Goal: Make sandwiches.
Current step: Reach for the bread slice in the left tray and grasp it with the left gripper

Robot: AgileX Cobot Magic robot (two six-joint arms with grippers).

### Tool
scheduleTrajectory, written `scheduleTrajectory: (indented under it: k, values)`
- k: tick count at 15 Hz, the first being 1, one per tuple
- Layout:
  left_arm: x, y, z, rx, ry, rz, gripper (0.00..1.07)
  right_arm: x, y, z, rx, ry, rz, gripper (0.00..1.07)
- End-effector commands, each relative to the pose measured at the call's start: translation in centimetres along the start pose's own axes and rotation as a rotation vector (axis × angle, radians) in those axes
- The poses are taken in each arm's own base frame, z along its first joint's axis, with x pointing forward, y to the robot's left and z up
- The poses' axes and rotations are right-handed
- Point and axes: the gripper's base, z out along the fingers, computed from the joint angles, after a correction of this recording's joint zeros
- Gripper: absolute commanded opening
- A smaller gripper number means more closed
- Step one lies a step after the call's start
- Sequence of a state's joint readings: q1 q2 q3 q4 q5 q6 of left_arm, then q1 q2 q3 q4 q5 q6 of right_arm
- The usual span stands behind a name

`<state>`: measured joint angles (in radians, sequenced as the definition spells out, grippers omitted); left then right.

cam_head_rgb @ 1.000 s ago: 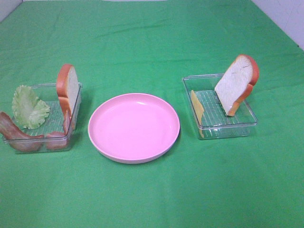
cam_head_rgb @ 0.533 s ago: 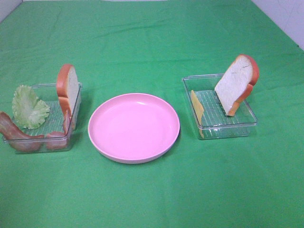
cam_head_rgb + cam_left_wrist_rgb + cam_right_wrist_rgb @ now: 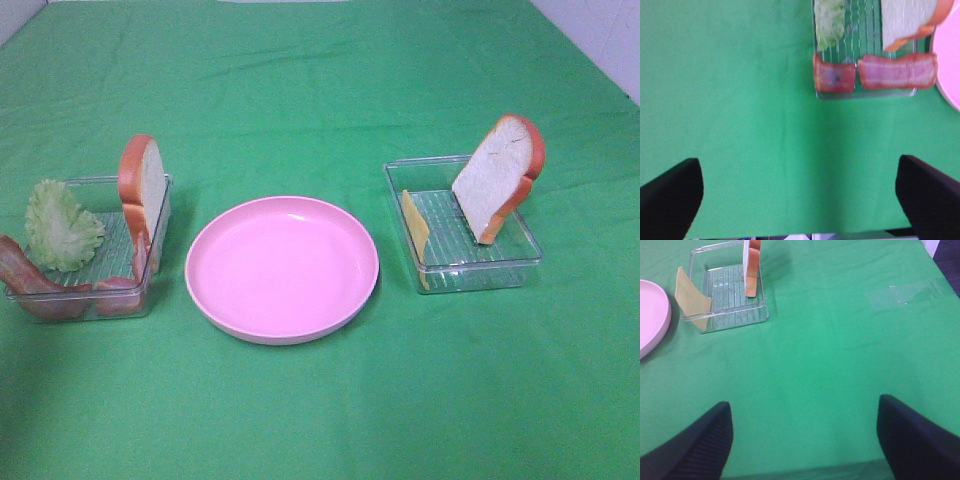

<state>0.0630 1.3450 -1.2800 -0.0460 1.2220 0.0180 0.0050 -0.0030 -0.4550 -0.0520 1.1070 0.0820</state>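
Two clear trays stand on the green cloth, with the pink plate between them, near both but touching neither. The parts for the sandwiches lie apart in these trays, not stacked.

In the left tray, the left bread slice stands upright on its edge against the wall nearest the plate. The lettuce leaf leans at the opposite side. The bacon strips lie along the front wall. The left wrist view is blurred, but they seem to be two pieces, end to end.

In the right tray, the right bread slice stands tilted, its top leaning over the outer wall. The cheese slice leans against the wall on the plate's side.

The left gripper has its fingers spread very wide above the bare cloth, well apart from the left tray, and it holds nothing. The right gripper is also wide apart over the cloth, away from the right tray, with nothing between its fingers.
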Motion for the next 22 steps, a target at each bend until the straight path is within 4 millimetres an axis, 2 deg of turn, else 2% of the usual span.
scheduleTrajectory:
  k: [1, 4, 7, 9, 11, 13, 14, 20, 22]
  values:
    - [-2.5, -1.1, 1.2, 0.018, 0.096, 0.033, 0.98, 0.3, 0.0, -0.3, -0.003, -0.035, -0.004, 0.77]
    - [-6.9, -5.8, 4.6, 0.054, 0.125, 0.110, 0.98, 0.3, 0.0, -0.3, -0.003, -0.035, -0.004, 0.77]
    - [-8.8, -10.5, 9.1, 0.074, 0.187, 0.166, 0.98, 0.3, 0.0, -0.3, -0.003, -0.035, -0.004, 0.77]
    - [-9.3, -12.3, 12.2, 0.069, 0.240, 0.157, 0.98, 0.3, 0.0, -0.3, -0.003, -0.035, -0.004, 0.77]
    - [-9.5, -13.1, 14.3, 0.059, 0.277, 0.136, 0.98, 0.3, 0.0, -0.3, -0.003, -0.035, -0.004, 0.77]
    - [-9.8, -13.6, 17.7, 0.047, 0.315, 0.124, 0.98, 0.3, 0.0, -0.3, -0.003, -0.035, -0.004, 0.77]
    - [-9.8, -13.7, 18.6, 0.045, 0.328, 0.127, 0.98, 0.3, 0.0, -0.3, -0.003, -0.035, -0.004, 0.77]
    - [-9.9, -14.1, 22.2, 0.068, 0.323, 0.181, 0.98, 0.3, 0.0, -0.3, -0.003, -0.035, -0.004, 0.77]
    - [-10.0, -14.2, 22.8, 0.071, 0.316, 0.184, 0.98, 0.3, 0.0, -0.3, -0.003, -0.035, -0.004, 0.77]
